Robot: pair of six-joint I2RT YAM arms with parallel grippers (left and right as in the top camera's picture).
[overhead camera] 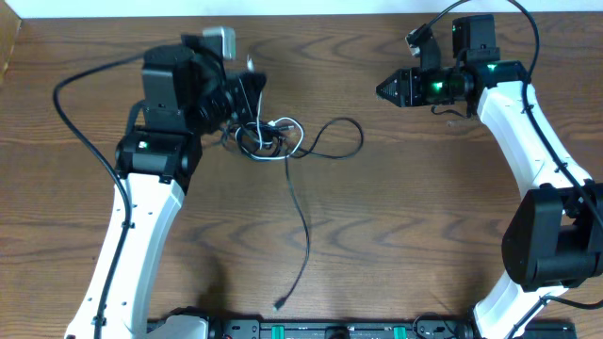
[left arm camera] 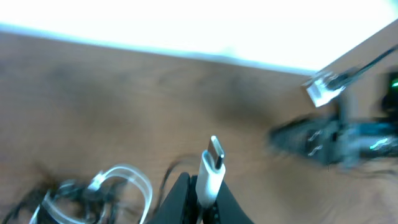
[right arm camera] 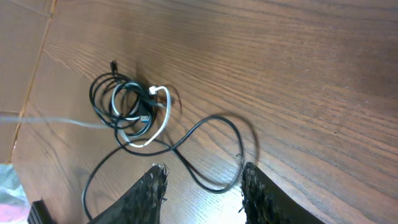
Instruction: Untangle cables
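Note:
The black cable and the white cable lie knotted in a tangle at the table's centre-left. The black cable loops out to the right, and its long tail ends in a plug near the front edge. My left gripper sits just above-left of the tangle. In the left wrist view it is shut on the white cable's plug, with a white loop beside it. My right gripper is open and empty, away to the right. In the right wrist view it faces the tangle.
The wooden table extends to the right and front of the cables. A black rail with green connectors runs along the front edge. The thick black arm wires arc at the left and at the top right.

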